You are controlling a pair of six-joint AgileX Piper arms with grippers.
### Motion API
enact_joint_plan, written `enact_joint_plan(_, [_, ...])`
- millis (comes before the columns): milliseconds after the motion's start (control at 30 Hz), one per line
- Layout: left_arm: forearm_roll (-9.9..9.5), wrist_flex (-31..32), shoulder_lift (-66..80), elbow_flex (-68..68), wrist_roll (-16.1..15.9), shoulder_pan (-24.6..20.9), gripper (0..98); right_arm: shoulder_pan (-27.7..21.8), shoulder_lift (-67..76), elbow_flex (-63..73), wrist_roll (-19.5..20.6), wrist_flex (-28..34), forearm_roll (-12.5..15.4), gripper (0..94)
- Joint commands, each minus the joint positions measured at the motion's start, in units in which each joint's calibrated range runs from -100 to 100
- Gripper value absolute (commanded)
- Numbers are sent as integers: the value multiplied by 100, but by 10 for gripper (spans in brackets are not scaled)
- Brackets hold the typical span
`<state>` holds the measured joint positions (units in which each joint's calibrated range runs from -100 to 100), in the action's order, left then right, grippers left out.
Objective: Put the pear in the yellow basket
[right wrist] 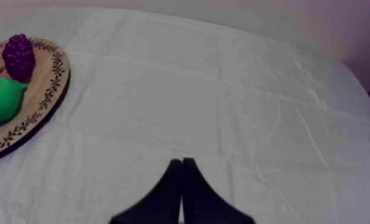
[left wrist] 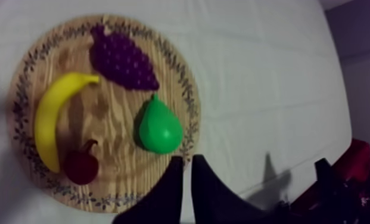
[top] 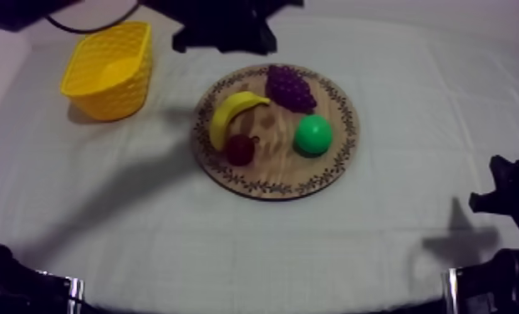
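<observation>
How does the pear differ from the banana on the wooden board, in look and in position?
Colour: the pear is green, the banana yellow. Shape: the pear is plump and narrows to a tip; the banana is long and curved. Place: the banana lies beside the small red fruit; the pear points its tip toward the grapes. Both lie on the wooden board.

Shows as pale, matt wood with visible grain on the board [top: 271, 179], with a dark pattern printed round the rim. At 3 o'clock on it, smooth plastic with a soft sheen on the pear [top: 312, 135]. At 1 o'clock, knobbly, duller plastic on the grapes [top: 290, 88]; at 10 o'clock, smooth on the banana [top: 231, 115]; at 8 o'clock, perhaps glossy on the small red fruit [top: 240, 149]. Off at 10 o'clock, openwork plastic on the yellow basket [top: 112, 96]. Underneath, matt, creased cloth [top: 145, 242].
</observation>
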<state>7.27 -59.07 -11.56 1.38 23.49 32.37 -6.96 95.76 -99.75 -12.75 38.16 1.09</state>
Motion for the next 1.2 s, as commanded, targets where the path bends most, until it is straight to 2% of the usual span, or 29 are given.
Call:
enact_joint_plan(0, [31, 94, -262, -29, 7, 45, 57, -1, -1, -3, 1, -1, 0, 3])
enact_joint_plan(100, [64, 162, -492, -3, 11, 100, 69, -1, -1, -3, 1, -1, 0, 3])
enact_joint_plan(167, [66, 191, -598, 34, 6, 116, 134, -1, -1, -3, 2, -1, 0, 3])
enact_joint_plan(233, [62, 224, -659, 54, 3, 122, 274, -1, -1, -3, 2, -1, 0, 3])
enact_joint_plan(333, [7, 278, -671, 24, 55, 119, 619, -1, -1, -3, 3, -1, 0, 3])
enact_joint_plan(367, [-29, 288, -657, 2, 102, 117, 699, -1, -1, -3, 3, -1, 0, 3])
enact_joint_plan(467, [-152, 378, -580, -102, 267, 124, 807, -1, -1, -3, 3, -1, 0, 3])
enact_joint_plan(700, [-289, 464, -422, -262, 544, 159, 912, -1, -1, -3, 1, -1, 0, 3])
enact_joint_plan(933, [-328, 300, -440, -223, 575, 167, 918, -1, -1, -3, -2, -1, 0, 3])
enact_joint_plan(1167, [-277, 132, -722, -129, 563, 160, 901, -1, -1, -3, -1, -1, 0, 3])
